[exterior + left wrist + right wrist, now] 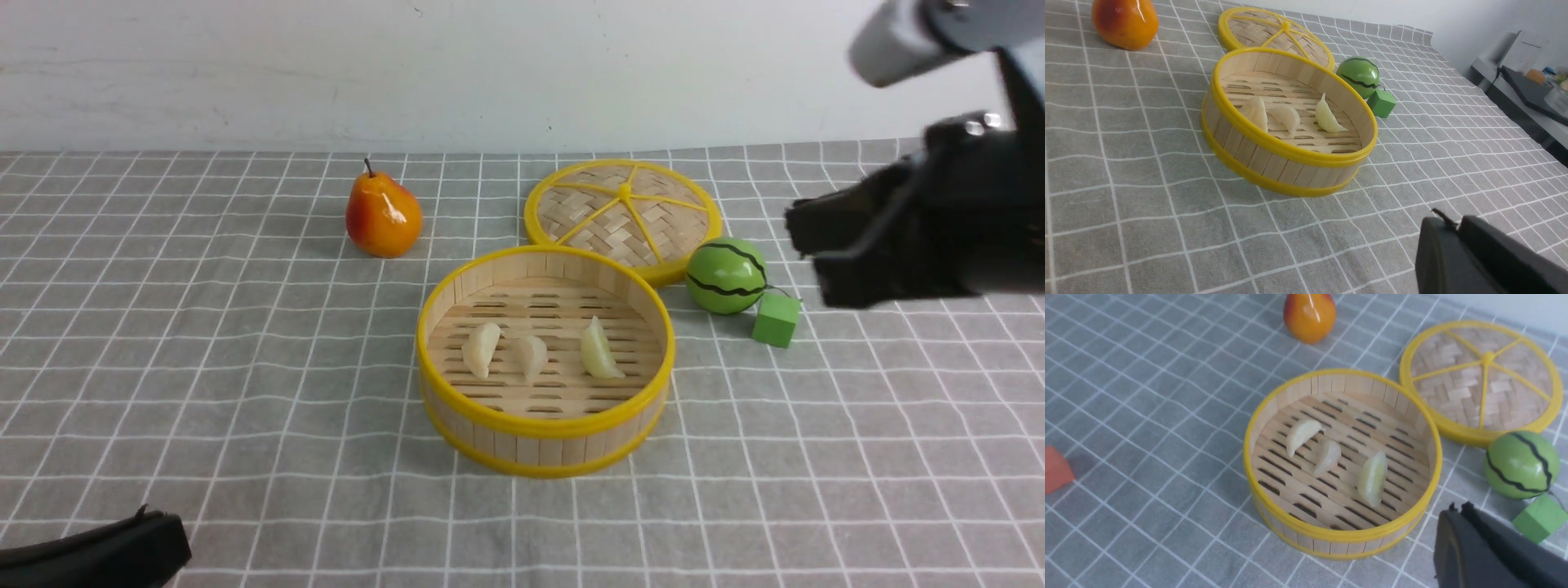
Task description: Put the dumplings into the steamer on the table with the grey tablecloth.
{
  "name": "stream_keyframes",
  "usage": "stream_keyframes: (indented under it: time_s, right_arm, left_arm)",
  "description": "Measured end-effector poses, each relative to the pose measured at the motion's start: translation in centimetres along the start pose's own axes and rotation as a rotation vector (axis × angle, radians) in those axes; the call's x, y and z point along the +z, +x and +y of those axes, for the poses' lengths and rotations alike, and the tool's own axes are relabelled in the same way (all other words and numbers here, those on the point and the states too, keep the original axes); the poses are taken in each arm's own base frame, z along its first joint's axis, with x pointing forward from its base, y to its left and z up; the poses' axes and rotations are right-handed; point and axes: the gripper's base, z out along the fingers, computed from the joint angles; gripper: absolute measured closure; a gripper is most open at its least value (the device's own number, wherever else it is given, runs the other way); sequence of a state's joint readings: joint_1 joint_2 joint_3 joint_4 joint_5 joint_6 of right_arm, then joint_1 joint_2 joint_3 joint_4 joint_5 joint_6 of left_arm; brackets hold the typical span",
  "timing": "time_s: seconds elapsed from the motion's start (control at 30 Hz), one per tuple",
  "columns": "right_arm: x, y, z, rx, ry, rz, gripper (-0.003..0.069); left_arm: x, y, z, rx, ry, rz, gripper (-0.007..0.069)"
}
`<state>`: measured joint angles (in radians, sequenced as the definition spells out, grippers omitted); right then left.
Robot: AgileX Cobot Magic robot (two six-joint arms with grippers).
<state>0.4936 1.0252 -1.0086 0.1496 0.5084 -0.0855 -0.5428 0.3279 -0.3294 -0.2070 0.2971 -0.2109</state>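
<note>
Left gripper [170, 532] and right gripper [807, 245] closed (right raised).

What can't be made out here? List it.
- Left pincer: front view, cut by bottom edge.
- Right pincer: front view, blurred, cut by right edge.
- Orange cube: right wrist view only, cut by frame edge.
- Steamer, near floor: front view, hidden by its wall.

Through my right wrist camera I see three dumplings [1327, 456] lying apart on the slatted floor of the bamboo steamer [1349, 384]. Its woven lid [1482, 381] lies just beside it. A toy watermelon [1521, 464] and a green cube [1540, 517] sit near my right gripper [1458, 508], whose tips are pressed together.
</note>
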Motion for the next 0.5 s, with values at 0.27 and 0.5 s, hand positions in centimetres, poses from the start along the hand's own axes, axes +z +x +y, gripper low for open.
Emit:
stream_keyframes:
  time_s: [0.27, 0.5]
  right_arm:
    - [-8.4, 4.1, 0.4, -0.014, -0.005, -0.202, 0.0679]
    - [-12.5, 5.4, 0.6, -0.005, -0.015, -0.33, 0.0677]
  left_arm:
    - [0.0, 0.0, 0.0, -0.001, 0.001, -0.003, 0.0568]
    - [0.0, 0.0, 0.0, -0.001, 0.001, -0.003, 0.0568]
